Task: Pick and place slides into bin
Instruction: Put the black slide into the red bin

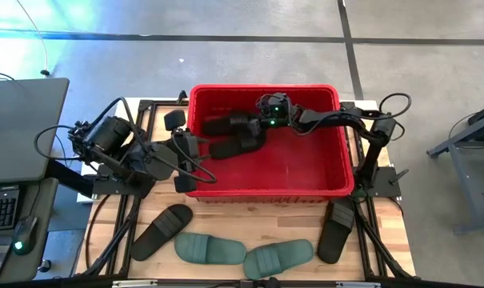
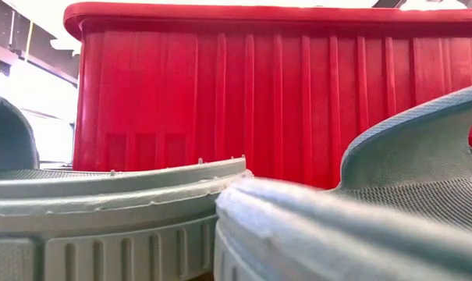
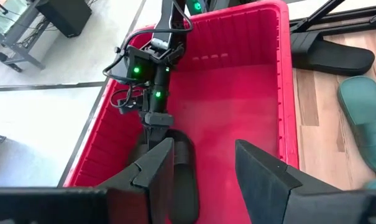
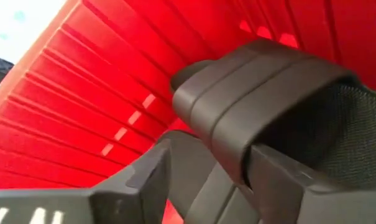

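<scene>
The red bin [image 1: 322, 172] stands mid-table. Inside it, near its left wall, lie two black slides [image 1: 224, 125] [image 1: 240, 146]. My right gripper [image 1: 248, 130] reaches in from the right and is open, its fingers either side of one black slide's strap [image 4: 262, 93]. My left gripper [image 3: 203, 180] hangs open over the bin's left rim [image 1: 187, 160] with nothing between its fingers. On the table in front of the bin lie two black slides [image 1: 162, 230] [image 1: 336, 228] and two green slides [image 1: 210, 248] [image 1: 278, 258], flat on their soles. My right gripper's fingers stand wide apart, slanting down into the bin from the right. The black slide's strap edge [image 4: 237, 158] lies between them and over one finger [image 4: 287, 186]. Whether finger and strap touch, I cannot tell.
The bin's right half [image 3: 237, 93] shows bare red floor. The low view is filled by the two green slides [image 2: 118, 211] [image 2: 360, 226] with the bin's ribbed near wall [image 2: 259, 94] behind. Arm frames and cables flank the bin; a desk [image 1: 18, 128] stands left.
</scene>
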